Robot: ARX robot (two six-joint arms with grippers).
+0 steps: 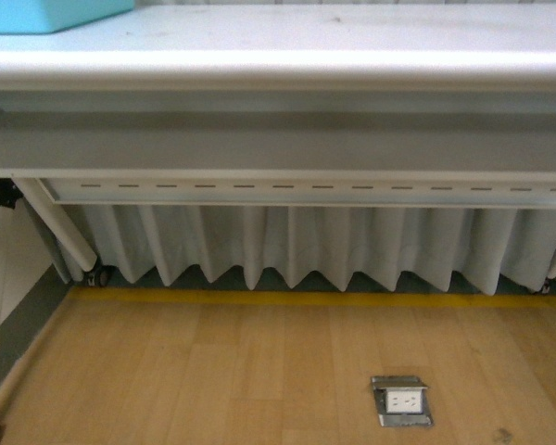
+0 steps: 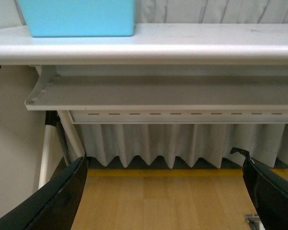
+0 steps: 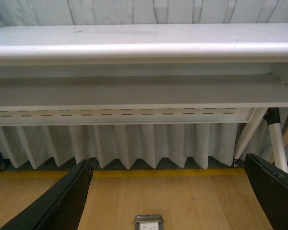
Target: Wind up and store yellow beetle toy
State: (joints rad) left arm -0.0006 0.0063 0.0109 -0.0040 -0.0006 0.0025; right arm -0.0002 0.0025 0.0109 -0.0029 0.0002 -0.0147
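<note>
Turquoise plastic box (image 2: 77, 18) on white laminate surface (image 1: 352, 56); left gripper (image 2: 165, 191) and right gripper (image 3: 168, 191) jaws apart, empty.

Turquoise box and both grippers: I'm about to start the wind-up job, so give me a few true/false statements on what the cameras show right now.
1. The turquoise box stands on the white table. True.
2. The yellow beetle toy is held in the left gripper. False: its fingers are wide apart with nothing between them, and the toy shows in no view.
3. The right gripper is open and sits below the table's edge. True.
4. The floor outlet lies on the tabletop. False: it is set in the wooden floor.
5. The box sits toward the robot's right. False: the front view shows it far left.
</note>
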